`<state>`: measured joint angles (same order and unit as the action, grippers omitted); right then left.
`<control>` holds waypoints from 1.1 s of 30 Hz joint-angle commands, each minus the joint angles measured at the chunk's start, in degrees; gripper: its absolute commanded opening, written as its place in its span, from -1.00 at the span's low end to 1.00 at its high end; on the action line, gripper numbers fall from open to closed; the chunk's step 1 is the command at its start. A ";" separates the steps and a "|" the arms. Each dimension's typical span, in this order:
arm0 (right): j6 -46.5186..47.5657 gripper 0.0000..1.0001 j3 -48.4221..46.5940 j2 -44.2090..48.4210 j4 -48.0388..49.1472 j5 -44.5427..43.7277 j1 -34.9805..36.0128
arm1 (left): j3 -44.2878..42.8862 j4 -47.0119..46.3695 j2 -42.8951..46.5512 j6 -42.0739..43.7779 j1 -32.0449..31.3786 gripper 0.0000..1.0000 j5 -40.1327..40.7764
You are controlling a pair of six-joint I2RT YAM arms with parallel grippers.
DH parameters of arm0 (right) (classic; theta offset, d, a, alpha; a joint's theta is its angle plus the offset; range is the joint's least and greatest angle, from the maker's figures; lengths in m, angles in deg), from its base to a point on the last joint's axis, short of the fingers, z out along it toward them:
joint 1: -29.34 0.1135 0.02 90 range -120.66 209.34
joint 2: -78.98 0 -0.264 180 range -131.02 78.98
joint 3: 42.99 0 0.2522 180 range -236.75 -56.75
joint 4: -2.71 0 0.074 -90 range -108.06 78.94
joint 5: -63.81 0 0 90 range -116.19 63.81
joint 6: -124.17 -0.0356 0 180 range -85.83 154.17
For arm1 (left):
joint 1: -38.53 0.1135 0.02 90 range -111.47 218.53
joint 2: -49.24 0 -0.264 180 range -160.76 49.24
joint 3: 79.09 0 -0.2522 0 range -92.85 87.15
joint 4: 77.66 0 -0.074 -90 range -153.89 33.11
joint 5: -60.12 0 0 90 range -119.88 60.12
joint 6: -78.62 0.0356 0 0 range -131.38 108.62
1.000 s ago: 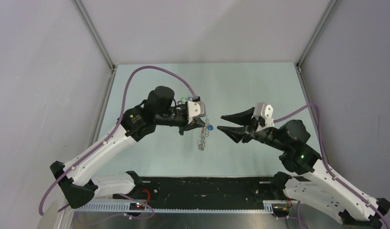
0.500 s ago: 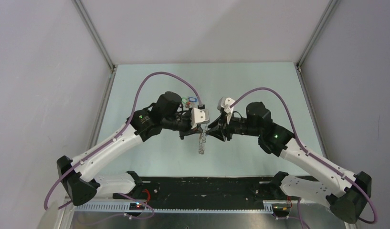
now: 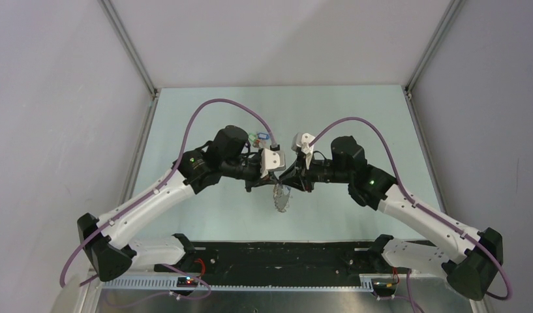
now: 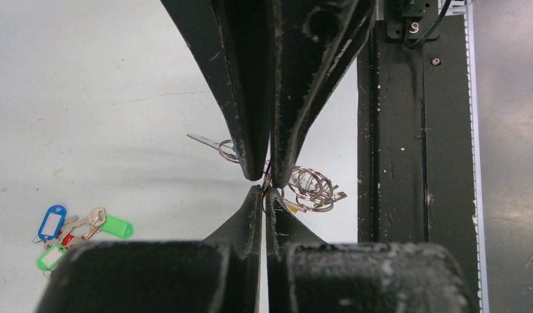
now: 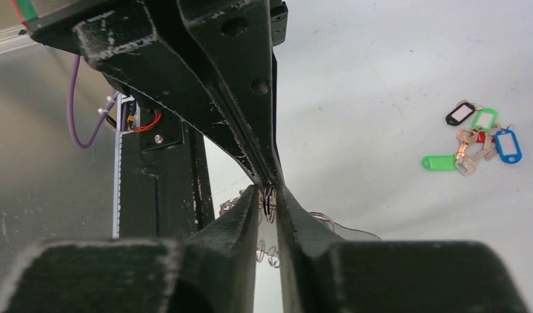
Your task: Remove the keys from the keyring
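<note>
We see a flat, pale green table (image 3: 342, 111) with plain grey walls (image 3: 55, 98) around it and shiny metal posts (image 3: 130, 49) in the back corners. A black strip (image 3: 283, 254) runs along the near edge, where the two arms are fixed. The arms reach in from both sides and meet tip to tip over the middle of the table. The keyring (image 3: 282, 197) hangs down from that meeting spot. From above it looks like a thin grey loop with lots of little silvery rings bunched along it. In the left wrist view some of those little rings stick out in a tangle just beside the fingertips. The left gripper (image 4: 263, 195) is squeezed tight, with only a hair of a gap, and it pinches a thin bit of the keyring. The right gripper (image 5: 268, 197) has its fingers almost together, and one small ring sits between them, touching both sides as far as we can see. The keys (image 5: 473, 149) lie in a small heap on the table, well apart from the keyring and behind the left arm. Their tags are blue, green, red and one with a dark rim.
</note>
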<state>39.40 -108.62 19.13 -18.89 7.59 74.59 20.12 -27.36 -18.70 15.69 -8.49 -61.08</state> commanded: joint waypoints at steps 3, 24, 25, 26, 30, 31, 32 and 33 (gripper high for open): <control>0.83 -0.79 -2.22 -0.46 2.56 1.58 0.46 | -0.51 -2.27 2.20 1.14 -0.27 -1.00 -3.00; -9.12 -1.00 10.31 10.67 27.68 -2.65 -0.99 | -1.98 -2.37 2.00 -2.29 -0.05 -0.75 -2.64; -10.01 -1.00 11.71 10.96 28.83 -3.01 -0.99 | -2.11 -2.39 1.97 -2.38 0.10 -0.76 -2.90; -10.48 -1.00 12.37 11.57 31.30 -3.81 -0.97 | -2.13 -2.37 1.83 -2.55 0.23 -0.80 -3.52; -12.60 -1.00 15.64 12.28 37.78 -4.41 -0.89 | -2.65 -2.37 1.53 -2.71 0.49 -0.96 -5.80; -12.65 -1.00 15.86 12.12 38.44 -4.42 -0.70 | -2.80 -2.39 1.56 -2.83 0.54 -0.95 -6.11; -12.58 -1.00 15.97 11.95 38.61 -4.45 -0.63 | -2.94 -2.38 1.51 -2.95 0.64 -0.91 -6.58; -12.56 -1.00 15.95 11.87 38.71 -4.48 -0.57 | -2.94 -2.36 1.61 -3.00 0.72 -0.85 -6.66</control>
<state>28.94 -92.52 30.29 10.00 4.49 73.74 20.06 -28.78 -17.39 13.94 -8.27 -64.58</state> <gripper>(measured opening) 0.011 0.034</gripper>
